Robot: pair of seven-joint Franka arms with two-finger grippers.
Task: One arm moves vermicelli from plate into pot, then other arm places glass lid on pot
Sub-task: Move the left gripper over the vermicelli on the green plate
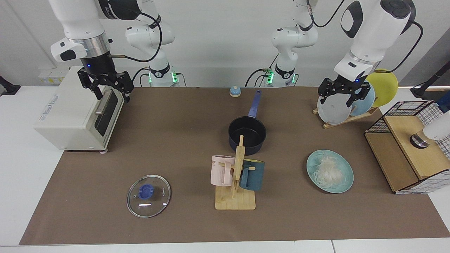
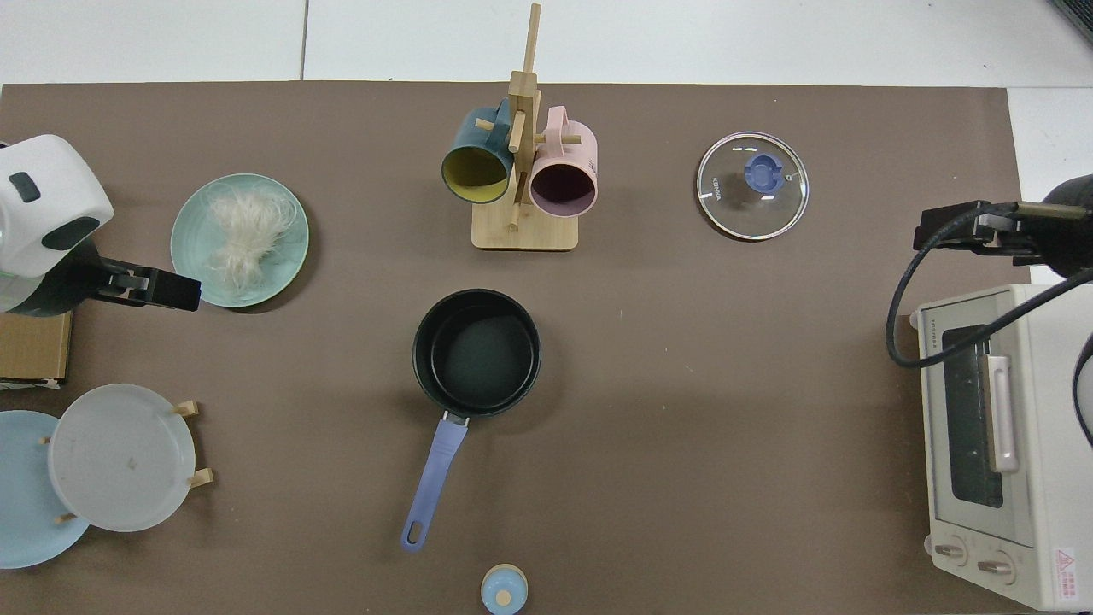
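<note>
**Both tools up and empty; vermicelli on plate, pot empty, lid on the bench**

Left tool [image 1: 338, 95] hangs above the bench about midway between the edge where the arm bases stand and the far edge, fingers spread, holding nothing, in front of the wooden plate rack [image 1: 342, 119] in the facing view. In the top view the left tool [image 2: 162, 290] pokes in just beside the rim of the plate [image 2: 286, 260], not touching it.

Vermicelli [image 1: 328, 168] lies in a loose tangle on the teal plate [image 1: 346, 182], toward the left arm's end of the bench and nearer the edge away from the bases. Vermicelli is apart from the left tool, lower, out toward that far edge.

Pot [image 1: 247, 135] sits mid-bench, inside empty, handle pointing toward the bases' edge. It stands just behind the mug stand [image 1: 235, 196], which carries a pink mug [image 1: 221, 170] and a navy mug [image 1: 252, 175].

Right tool [image 1: 107, 84] hangs beside the toaster oven [image 1: 75, 112] at the right arm's end of the bench, fingers spread, empty. Glass lid [image 1: 148, 195] lies flat on the bench, knob up, near the far edge on that same end, well apart from the right tool and from the pot.

Small blue bell-like object [image 1: 235, 91] sits at the bases' edge beyond the pot handle.
</note>
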